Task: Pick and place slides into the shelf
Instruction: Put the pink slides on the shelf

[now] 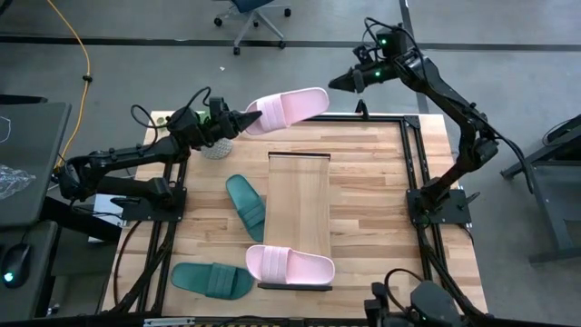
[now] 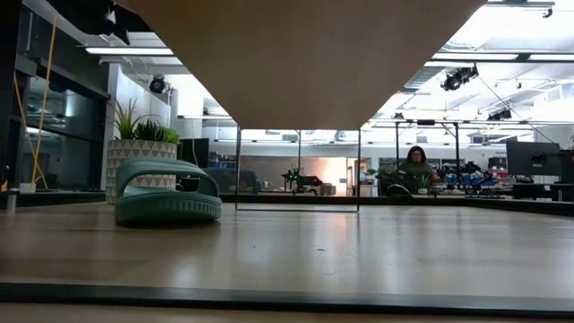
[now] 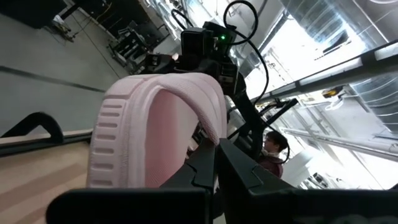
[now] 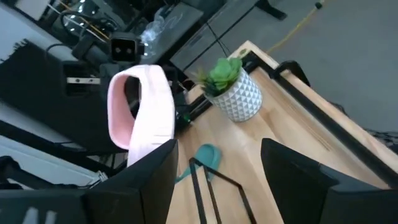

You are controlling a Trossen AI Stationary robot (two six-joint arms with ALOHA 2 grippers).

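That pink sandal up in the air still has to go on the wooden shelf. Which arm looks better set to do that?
The left one, probably. The left gripper is shut on the raised pink slide, held just past the far end of the shelf. The right gripper hangs open and empty beside it.

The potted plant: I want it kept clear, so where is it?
High view: the potted plant stands at the table's far-left corner, under the left gripper holding a pink slide.

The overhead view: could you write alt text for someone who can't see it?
Seen from above, the left gripper holds a pale pink slide in the air past the far end of the shelf, while the right gripper hovers open nearby. A second pink slide lies across the shelf's near end, and two teal slides rest on the tabletop beside it.
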